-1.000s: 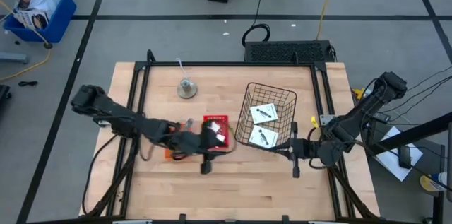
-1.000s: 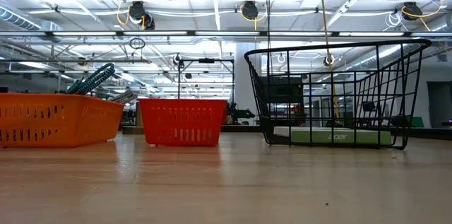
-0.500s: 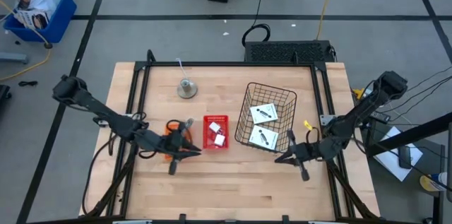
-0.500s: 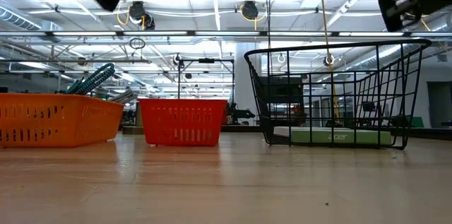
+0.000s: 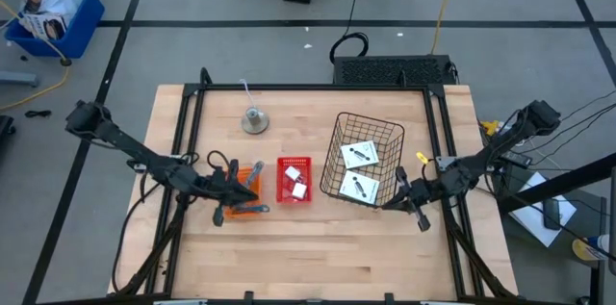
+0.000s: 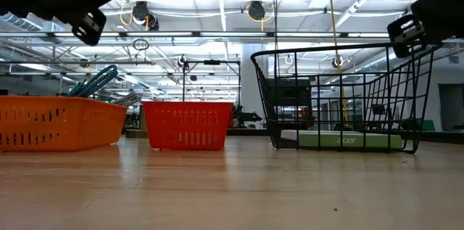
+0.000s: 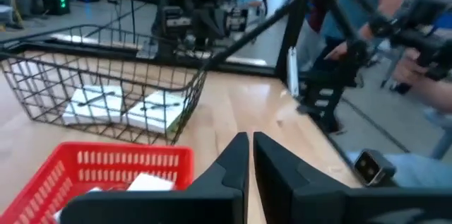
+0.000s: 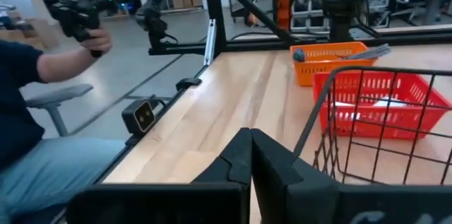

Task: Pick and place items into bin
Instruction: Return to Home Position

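Both pairs of jaws are pressed together on nothing: the left gripper (image 7: 250,143) sits just short of the red bin (image 7: 106,159), the right gripper (image 8: 250,139) just beside the wire basket (image 5: 337,151). The two cards (image 5: 360,154) lie inside that basket, so this looks like the return home. Each raised, outstretched arm need only draw back, already above those rims.

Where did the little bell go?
In the high view, the bell stands alone on the table near its far edge, left of the wire basket.
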`<state>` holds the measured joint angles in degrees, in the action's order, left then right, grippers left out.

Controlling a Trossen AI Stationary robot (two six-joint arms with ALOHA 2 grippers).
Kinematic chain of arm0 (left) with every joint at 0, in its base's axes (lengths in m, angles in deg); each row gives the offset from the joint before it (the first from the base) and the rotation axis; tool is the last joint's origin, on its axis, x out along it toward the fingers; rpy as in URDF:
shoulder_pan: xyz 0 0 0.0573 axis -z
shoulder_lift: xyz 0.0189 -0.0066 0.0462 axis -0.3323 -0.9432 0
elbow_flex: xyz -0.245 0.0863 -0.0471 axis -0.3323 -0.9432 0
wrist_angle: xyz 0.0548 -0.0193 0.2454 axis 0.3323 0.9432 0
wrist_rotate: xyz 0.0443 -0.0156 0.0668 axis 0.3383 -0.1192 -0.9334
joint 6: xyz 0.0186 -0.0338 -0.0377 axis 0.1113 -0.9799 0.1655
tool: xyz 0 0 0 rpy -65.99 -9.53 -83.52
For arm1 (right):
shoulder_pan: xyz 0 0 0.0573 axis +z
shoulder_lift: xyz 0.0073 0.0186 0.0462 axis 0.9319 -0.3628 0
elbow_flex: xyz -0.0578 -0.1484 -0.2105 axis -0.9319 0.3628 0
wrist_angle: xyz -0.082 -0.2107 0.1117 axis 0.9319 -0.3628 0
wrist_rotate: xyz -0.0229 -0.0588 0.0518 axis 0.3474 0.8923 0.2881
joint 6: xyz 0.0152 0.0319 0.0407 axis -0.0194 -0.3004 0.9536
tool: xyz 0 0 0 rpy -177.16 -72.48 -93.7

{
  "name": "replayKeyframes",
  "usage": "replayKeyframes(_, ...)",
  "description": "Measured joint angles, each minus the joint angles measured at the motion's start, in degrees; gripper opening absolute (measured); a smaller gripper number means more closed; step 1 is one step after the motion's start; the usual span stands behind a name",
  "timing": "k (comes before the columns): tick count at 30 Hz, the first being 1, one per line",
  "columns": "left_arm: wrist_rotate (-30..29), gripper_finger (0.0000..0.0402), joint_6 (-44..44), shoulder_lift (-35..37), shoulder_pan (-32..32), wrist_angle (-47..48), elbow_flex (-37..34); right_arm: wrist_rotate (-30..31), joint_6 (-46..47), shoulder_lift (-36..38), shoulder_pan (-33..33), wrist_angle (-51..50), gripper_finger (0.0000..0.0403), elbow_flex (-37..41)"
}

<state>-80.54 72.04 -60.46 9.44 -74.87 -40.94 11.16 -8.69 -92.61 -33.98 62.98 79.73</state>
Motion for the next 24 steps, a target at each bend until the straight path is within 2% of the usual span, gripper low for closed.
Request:
replayKeyframes(6,0.82,0.0007,1.5,6.81,-3.36,-1.67,-4.53,-4.53,-2.66,11.07,-5.01,-8.73,0.0,0.04)
replayKeyframes(9,5.03,0.0004,2.47,9.87,-6.28,-0.93,-5.21,-5.65,-3.54,17.82,-7.29,-14.27,0.0,0.03)
replayKeyframes(18,8.76,0.0004,3.28,19.37,-12.97,10.29,-5.28,-9.0,-4.15,36.66,-10.9,-28.04,0.0,0.0)
replayKeyframes(20,9.02,0.0004,3.3,21.3,-14.11,12.49,-5.28,-8.86,-4.11,39.62,-11.21,-30.68,0.0,0.0)
replayKeyframes(24,10.29,0.0011,3.31,24.74,-15.65,16.7,-5.28,-6.41,-4.59,39.43,-11.78,-33.95,0.0,-0.02)
